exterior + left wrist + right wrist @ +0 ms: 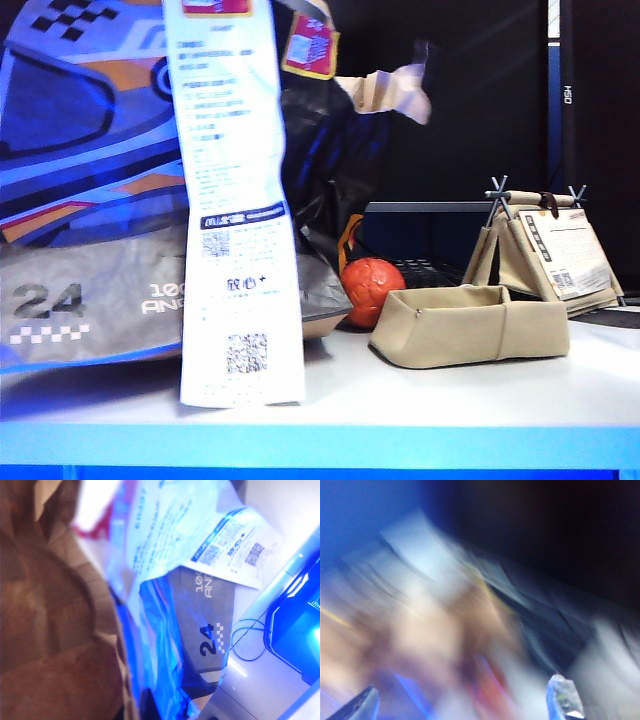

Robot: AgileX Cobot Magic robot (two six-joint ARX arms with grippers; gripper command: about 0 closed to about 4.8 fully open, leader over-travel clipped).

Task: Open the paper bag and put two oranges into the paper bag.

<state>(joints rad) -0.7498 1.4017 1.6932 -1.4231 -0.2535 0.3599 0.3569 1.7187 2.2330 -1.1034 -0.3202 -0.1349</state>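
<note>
Gripping paper bag (60,605): left end effector unseen | right end effector (465,705) agape, empty

A smooth white table (480,400) with a pale blue front edge filled the foreground under cool bluish light. Behind it the room was dark, almost black, with a tall dark panel (566,95) edged by a thin bright strip and a dark flat shelf (420,208) beyond.
</note>
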